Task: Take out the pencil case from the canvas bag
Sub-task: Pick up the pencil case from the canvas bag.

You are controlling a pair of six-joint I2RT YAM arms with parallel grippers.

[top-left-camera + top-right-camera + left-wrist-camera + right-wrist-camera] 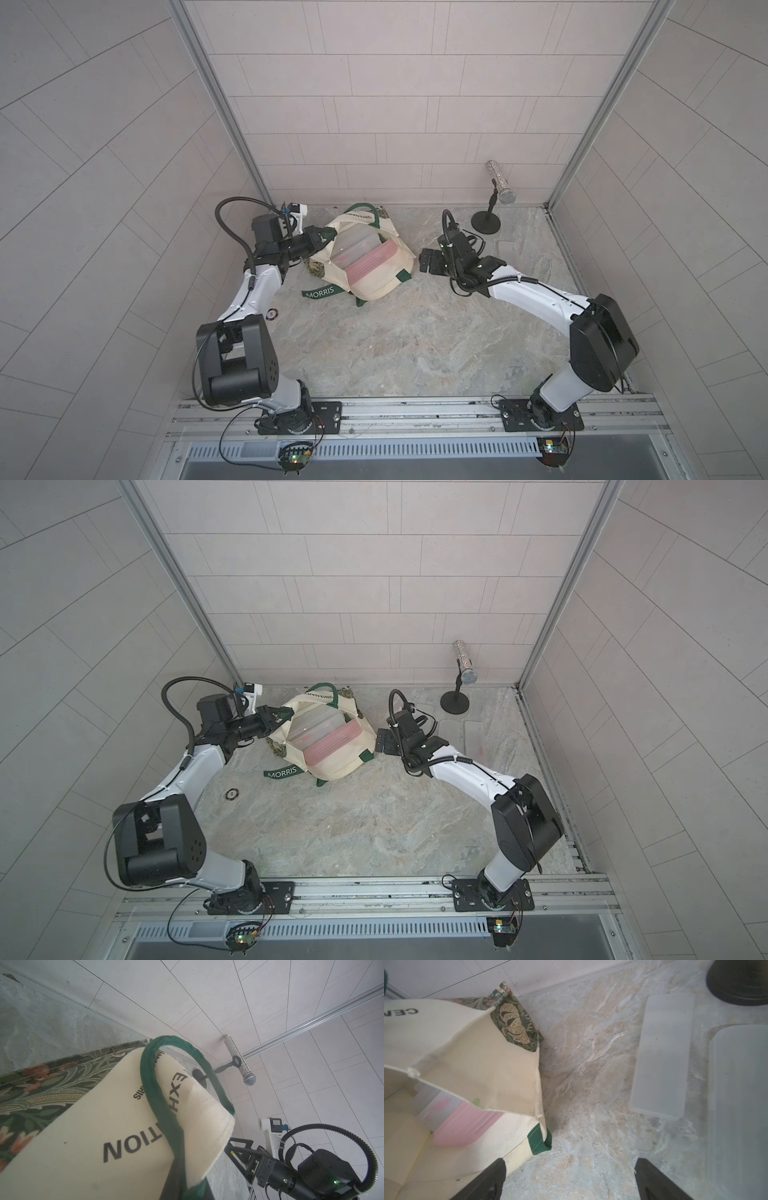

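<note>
Inside the canvas bag (pixel 376 287) lay the pencil case (pixel 370 262), not yet out; the left gripper (pixel 323 236) clamped the bag's rim, and the right gripper (pixel 426 261) gaped empty just to its right.

The canvas bag (pixel 376 286) is cream with black lettering. Its strap handles (pixel 172 1041) are dark green, and the one lying farther from the black left gripper (pixel 322 237) carries "MORRIS" in white. The band (pixel 31 1093) at the bag's base, beside that gripper, is dark green with pale scrolling leaves and salmon flowers. Between the two grippers, inside the bag, the pencil case (pixel 467 1124) shows pale pink next to frosted clear plastic. Under the black right gripper (pixel 569 1178) the table (pixel 395 353) is marbled grey and beige. On that gripper's side away from the bag are frosted whitish flat pieces (pixel 662 1053) and a glittery silver microphone (pixel 499 183) on a black stand (pixel 485 221).
</note>
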